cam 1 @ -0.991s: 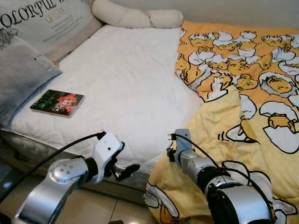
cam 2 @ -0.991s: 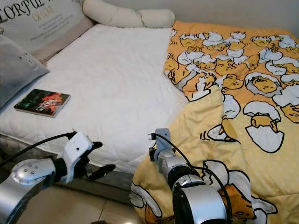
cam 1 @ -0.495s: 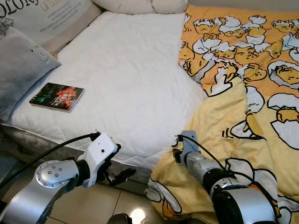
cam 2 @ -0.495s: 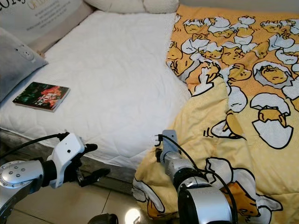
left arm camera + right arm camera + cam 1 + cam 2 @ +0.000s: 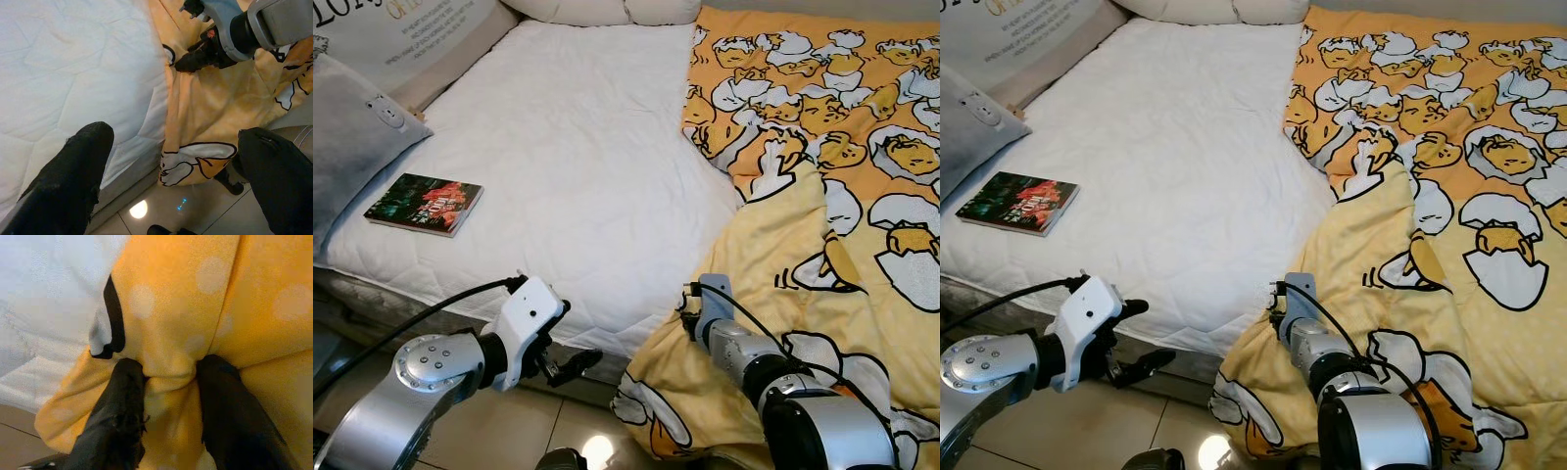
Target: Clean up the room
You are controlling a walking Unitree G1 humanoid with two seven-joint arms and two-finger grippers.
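- My right hand [image 5: 168,382] has its two fingers [image 5: 122,416] pinched in on a fold of the blanket [image 5: 822,245], with cloth bunched between them.
- That grip sits near the blanket's left edge, above where it drapes over the side of the bed [image 5: 578,166] toward the floor [image 5: 509,431].
- The blanket, yellow and orange with a cartoon egg print, covers the right part of the bed; the white mattress lies bare on my left.
- My left hand [image 5: 171,181] is spread wide and holds nothing; it hangs over the bed's edge, just beside the drooping blanket corner, touching neither.
- A book [image 5: 424,204] lies flat on the mattress near a grey pillow [image 5: 347,147], well apart from both hands.
- Pale cushions [image 5: 597,10] line the far end of the bed.
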